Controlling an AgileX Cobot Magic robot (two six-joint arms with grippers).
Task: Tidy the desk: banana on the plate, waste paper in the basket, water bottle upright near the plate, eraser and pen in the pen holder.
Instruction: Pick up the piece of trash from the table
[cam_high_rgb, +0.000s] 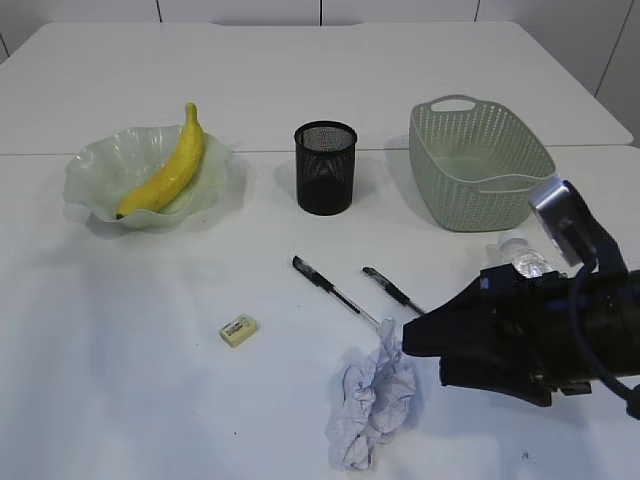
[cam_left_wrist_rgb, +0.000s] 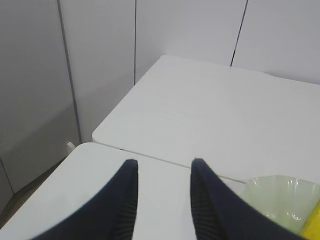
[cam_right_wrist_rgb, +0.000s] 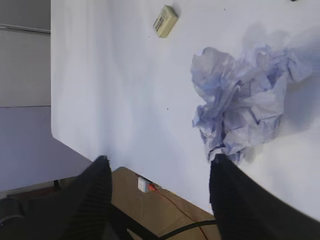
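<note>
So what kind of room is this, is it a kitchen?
Probably not a kitchen; it looks like a lab or office set up as a desk. There are plain white tables and bare white wall panels, plus a black mesh pen holder and black pens.

- Two white tables (cam_high_rgb: 300, 90) stand end to end, a thin seam between them.
- Pale grey wall panels (cam_left_wrist_rgb: 95, 60) with dark vertical joints rise behind.
- Brown floor (cam_right_wrist_rgb: 165, 210) shows below the table edge.
- Soft, even light.
</note>
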